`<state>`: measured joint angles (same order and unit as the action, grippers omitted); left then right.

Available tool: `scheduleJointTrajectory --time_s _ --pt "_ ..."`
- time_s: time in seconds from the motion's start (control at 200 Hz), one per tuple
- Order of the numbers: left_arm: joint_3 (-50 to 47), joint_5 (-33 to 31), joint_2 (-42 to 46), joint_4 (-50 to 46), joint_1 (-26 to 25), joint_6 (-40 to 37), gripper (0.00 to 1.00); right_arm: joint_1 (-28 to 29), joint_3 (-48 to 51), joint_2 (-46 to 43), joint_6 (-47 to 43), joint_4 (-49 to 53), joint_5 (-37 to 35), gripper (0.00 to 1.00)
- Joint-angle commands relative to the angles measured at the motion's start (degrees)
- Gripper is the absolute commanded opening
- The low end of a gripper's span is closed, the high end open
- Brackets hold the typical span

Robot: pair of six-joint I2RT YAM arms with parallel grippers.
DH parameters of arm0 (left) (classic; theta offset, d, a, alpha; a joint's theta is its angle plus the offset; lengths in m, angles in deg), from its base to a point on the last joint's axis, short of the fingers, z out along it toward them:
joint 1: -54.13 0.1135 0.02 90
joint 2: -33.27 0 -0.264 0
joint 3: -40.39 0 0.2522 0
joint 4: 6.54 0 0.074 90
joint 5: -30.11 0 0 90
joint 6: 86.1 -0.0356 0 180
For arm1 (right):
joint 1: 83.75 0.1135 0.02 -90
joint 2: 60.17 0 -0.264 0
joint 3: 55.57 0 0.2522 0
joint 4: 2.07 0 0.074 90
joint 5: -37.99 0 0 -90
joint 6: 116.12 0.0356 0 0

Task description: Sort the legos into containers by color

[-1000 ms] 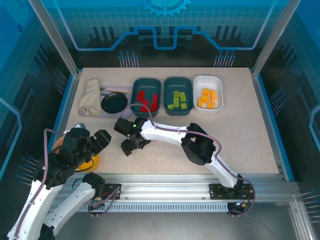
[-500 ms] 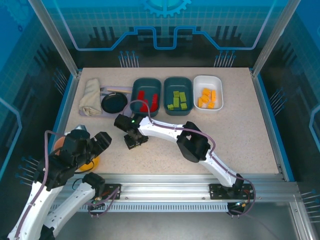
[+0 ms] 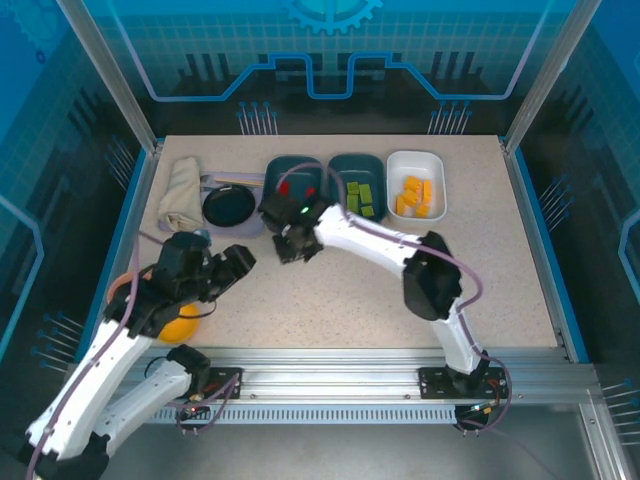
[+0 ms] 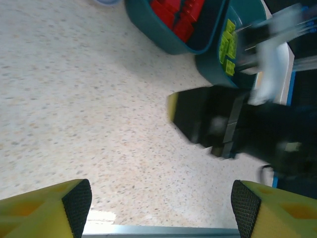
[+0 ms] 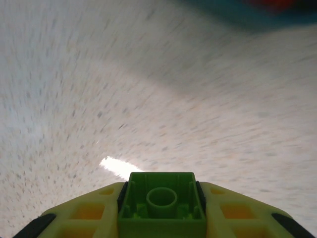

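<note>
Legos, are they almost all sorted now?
Nearly. Done: red legos sit in one teal tray, green legos in the next teal tray, orange legos in the white tray. In hand: the right pincer grips one green lego above the table. Left: dropping it in with the greens. The left pincer is open and holds nothing.

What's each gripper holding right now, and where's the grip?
The right gripper pinches a green lego by its two opposite sides. The left gripper is open, holding nothing.
</note>
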<state>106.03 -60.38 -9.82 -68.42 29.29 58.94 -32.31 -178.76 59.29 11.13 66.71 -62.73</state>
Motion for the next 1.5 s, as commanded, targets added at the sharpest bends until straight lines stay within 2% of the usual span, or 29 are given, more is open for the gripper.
scheduleJointTrajectory --time_s 0.0,0.145,0.34,0.625,0.91,1.175,1.345,1.495 --pt "3.0 4.3 -6.5 10.4 -0.9 -2.1 0.79 -7.5 2.1 -4.2 -1.0 -1.4 -1.4 0.33" --pt "7.3 6.6 -16.7 16.8 -1.0 -2.2 0.79 -16.2 -0.7 -1.8 -1.3 -3.1 1.7 0.32" --pt "16.5 9.0 -30.2 20.0 -1.4 -4.7 0.79 -24.2 -12.6 9.5 -0.4 -1.9 8.3 0.32" --pt "28.7 8.7 -42.8 21.1 -1.4 -7.7 0.79 -28.0 -29.1 24.2 2.1 2.7 13.0 0.32" --pt "32.8 9.2 -47.6 21.0 -1.4 -8.5 0.79 -28.8 -32.5 29.0 4.9 2.8 16.3 0.37" --pt "33.1 9.1 -47.0 19.8 -1.4 -9.1 0.79 -28.8 -32.7 27.0 5.2 2.7 16.8 0.58" --pt "32.1 8.1 -44.7 17.8 -1.5 -9.2 0.79 -28.8 -30.6 21.1 5.2 2.9 15.7 0.57" --pt "31.0 6.4 -41.8 13.5 -1.7 -9.3 0.79 -28.5 -19.8 9.2 4.4 -0.3 12.7 0.56"
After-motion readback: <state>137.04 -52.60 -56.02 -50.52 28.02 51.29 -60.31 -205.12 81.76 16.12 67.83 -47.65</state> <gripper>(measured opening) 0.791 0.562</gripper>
